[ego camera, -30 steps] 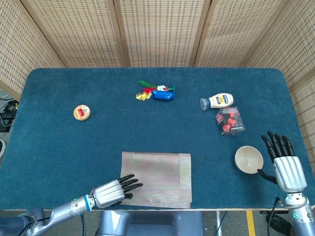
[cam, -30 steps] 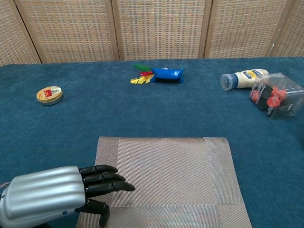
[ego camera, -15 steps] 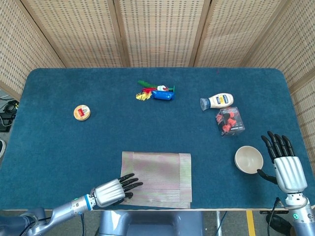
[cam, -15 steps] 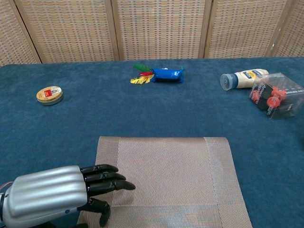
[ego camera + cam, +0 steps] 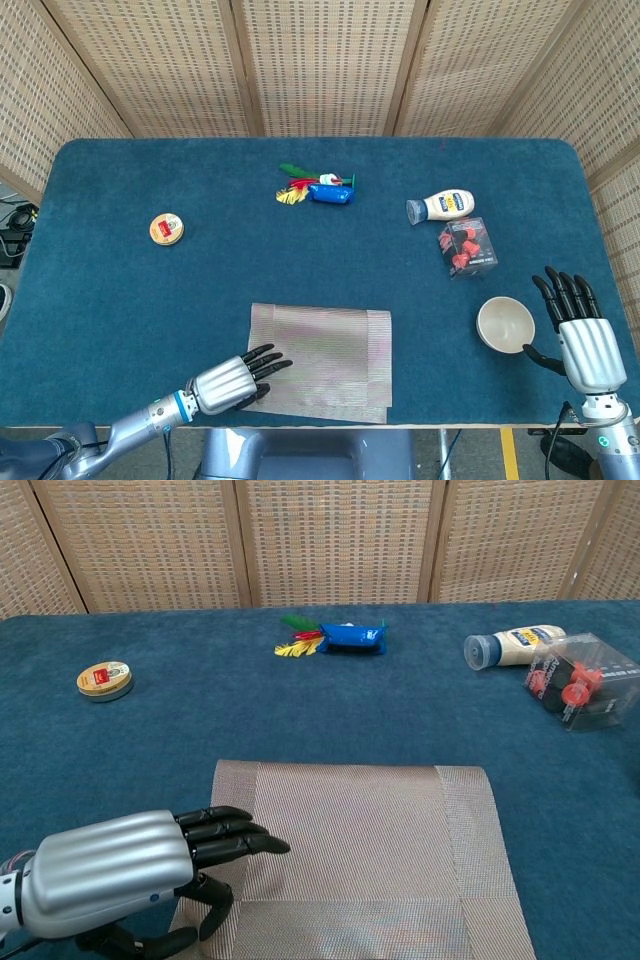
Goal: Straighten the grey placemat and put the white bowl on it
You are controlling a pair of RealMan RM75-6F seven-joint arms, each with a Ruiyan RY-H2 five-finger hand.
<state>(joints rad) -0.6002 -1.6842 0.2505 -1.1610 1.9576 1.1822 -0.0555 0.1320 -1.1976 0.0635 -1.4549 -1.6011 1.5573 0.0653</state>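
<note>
Mat under your left robot hand, bowl beside your right.

Head view: the grey placemat (image 5: 320, 361) lies at the table's (image 5: 120, 310) front edge, long axis along that edge, slightly skewed. Your left robot hand (image 5: 228, 380) rests fingers on its front-left corner, grasping nothing as far as this view shows. The white bowl (image 5: 505, 324) sits toward the front-right corner, just left of your right robot hand (image 5: 580, 335), which is spread and empty.

Chest view: the left robot hand's fingers (image 5: 235, 838) lie flat across the placemat's left border; bowl and right robot hand are out of frame.

Round tin (image 5: 166, 229), sauce bottle (image 5: 441, 207), perhaps feathered toy (image 5: 316, 188).
</note>
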